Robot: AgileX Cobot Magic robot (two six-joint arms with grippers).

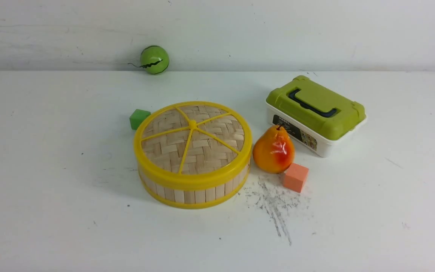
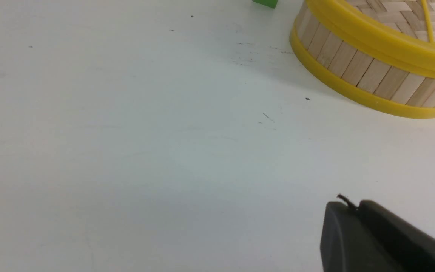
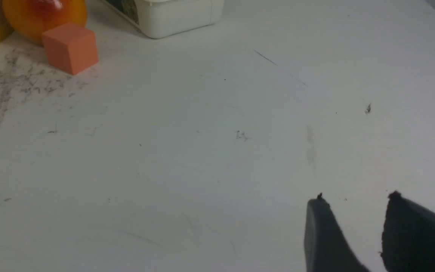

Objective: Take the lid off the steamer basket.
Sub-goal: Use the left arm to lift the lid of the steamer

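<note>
"Where is your lid, and what are your claws doing?"

"Your woven bamboo lid (image 1: 212, 153) is seated on the steamer basket (image 1: 200, 196), a little left of the middle of the surface (image 1: 70, 234). Your left claw (image 2: 349, 206) is closed, with nothing between its fingers. Your right claw (image 3: 356, 200) is parted and holds nothing."

"How will the lid handle for you?"

"Expect it to be light. The yellow plastic rim (image 1: 193, 182) should be fairly stiff but smooth enough to slip, while the weave probably flexes and could split if you pinch it hard."

"So where should you take hold?"

"Try the rim, keeping your fingers above the slatted wall so the basket isn't lifted too. The hub (image 1: 192, 124) is central, but it looks small and low for you to grip. Two opposite rim holds would probably keep it level."

"Anything crowding you?"

"The pear (image 1: 273, 153) sits just beside the right side, and the green cube (image 1: 138, 119) is close by the far left. Your near left edge looks easier."
</note>
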